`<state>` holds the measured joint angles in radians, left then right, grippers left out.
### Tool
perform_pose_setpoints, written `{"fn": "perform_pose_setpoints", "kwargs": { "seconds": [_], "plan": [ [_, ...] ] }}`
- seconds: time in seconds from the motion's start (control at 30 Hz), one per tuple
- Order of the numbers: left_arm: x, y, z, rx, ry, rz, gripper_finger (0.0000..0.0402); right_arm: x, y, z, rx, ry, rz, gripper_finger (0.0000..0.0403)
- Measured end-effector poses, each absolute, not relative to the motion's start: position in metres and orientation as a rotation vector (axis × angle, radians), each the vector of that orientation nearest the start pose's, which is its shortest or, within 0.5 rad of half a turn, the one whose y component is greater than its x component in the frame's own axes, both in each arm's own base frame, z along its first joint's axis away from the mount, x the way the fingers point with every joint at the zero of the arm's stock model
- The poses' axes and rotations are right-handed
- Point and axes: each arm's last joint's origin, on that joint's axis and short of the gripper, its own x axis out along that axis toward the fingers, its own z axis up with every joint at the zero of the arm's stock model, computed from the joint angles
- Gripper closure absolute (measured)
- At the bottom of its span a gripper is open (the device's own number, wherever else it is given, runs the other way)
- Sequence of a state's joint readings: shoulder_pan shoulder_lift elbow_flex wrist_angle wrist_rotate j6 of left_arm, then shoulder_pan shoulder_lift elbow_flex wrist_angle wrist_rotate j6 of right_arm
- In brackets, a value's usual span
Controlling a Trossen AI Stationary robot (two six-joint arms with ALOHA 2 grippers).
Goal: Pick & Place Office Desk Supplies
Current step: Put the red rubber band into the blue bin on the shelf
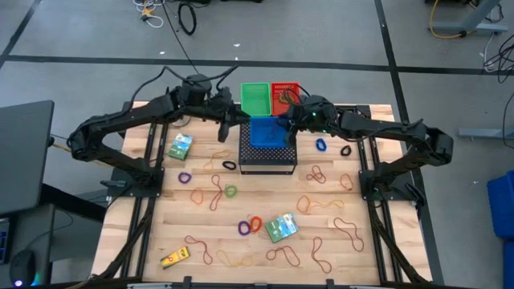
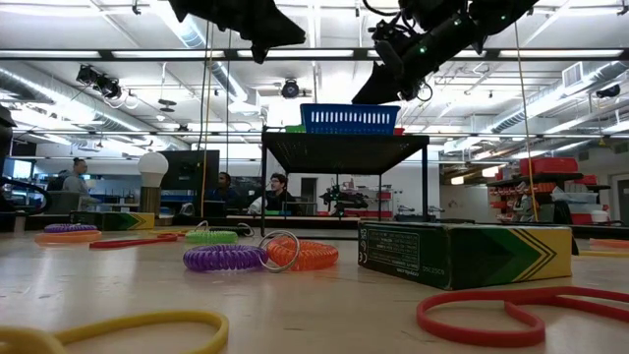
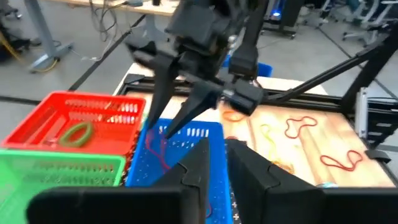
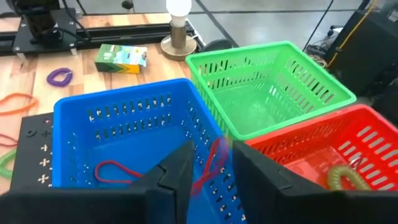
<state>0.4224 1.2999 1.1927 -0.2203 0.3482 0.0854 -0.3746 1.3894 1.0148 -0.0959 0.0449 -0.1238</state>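
Both arms reached in over the far middle of the bench (image 1: 201, 241), where three small baskets sat together: a blue basket (image 1: 267, 132) on top of a black mesh box (image 1: 268, 156), with a green basket (image 1: 256, 95) and a red basket (image 1: 285, 92) just behind it.

The right end effector (image 1: 291, 119) hung over the blue basket's far right corner. Its two dark fingers (image 4: 180, 171) stood a little apart, and a red rubber band (image 4: 211, 163) showed in the gap between them, over the blue basket; I could not tell whether the fingers were pinching it or had let it go. Another red rubber band (image 4: 116, 169) lay on the floor of the blue basket. A coiled olive-green ring (image 4: 343, 175) lay in the red basket.

The left end effector (image 1: 226, 128) hovered just beside the blue basket's left edge, its fingers (image 3: 199, 163) nearly together with only a narrow gap, and nothing visible between them.

The rest of the supplies were spread over the bench: many red-brown and tan rubber bands (image 1: 215, 193), a purple ring (image 1: 244, 228) touching an orange ring (image 1: 255, 223), a green printed box (image 1: 281, 228) just beside them, a second green box (image 1: 181, 145) near the left arm, a yellow item (image 1: 174, 258) at the near left, and blue (image 1: 322, 146) and black rings (image 1: 346, 150) to the right of the mesh box.
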Motion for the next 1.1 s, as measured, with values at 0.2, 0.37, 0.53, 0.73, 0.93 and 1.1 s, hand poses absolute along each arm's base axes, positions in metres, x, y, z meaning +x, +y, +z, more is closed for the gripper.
{"fn": "perform_pose_setpoints", "kwargs": {
  "seconds": [0.2, 0.37, 0.53, 0.73, 0.93, 1.1],
  "plan": [
    [0.257, 0.111, 0.354, -0.037, 0.431, 0.212, 0.0395, 0.281, -0.102, 0.299, -0.055, 0.451, -0.4, 0.0324],
    [0.246, 0.107, 0.356, -0.037, 0.492, 0.371, 0.0394, 0.276, -0.092, 0.306, -0.006, 0.429, -0.389, 0.0394],
    [0.243, 0.108, 0.346, -0.108, 0.586, 0.496, 0.0391, 0.273, -0.079, 0.311, 0.037, 0.42, -0.359, 0.0391],
    [0.215, 0.088, 0.317, -0.121, 0.723, 0.56, 0.0397, 0.266, -0.057, 0.325, 0.025, 0.422, -0.369, 0.0394],
    [0.172, 0.063, 0.272, -0.245, 0.51, 0.575, 0.0395, 0.267, -0.038, 0.326, 0.099, 0.41, -0.411, 0.0395],
    [0.156, 0.057, 0.246, -0.341, 0.458, 0.593, 0.0375, 0.268, -0.015, 0.323, 0.138, 0.418, -0.422, 0.0398]
  ]
}}
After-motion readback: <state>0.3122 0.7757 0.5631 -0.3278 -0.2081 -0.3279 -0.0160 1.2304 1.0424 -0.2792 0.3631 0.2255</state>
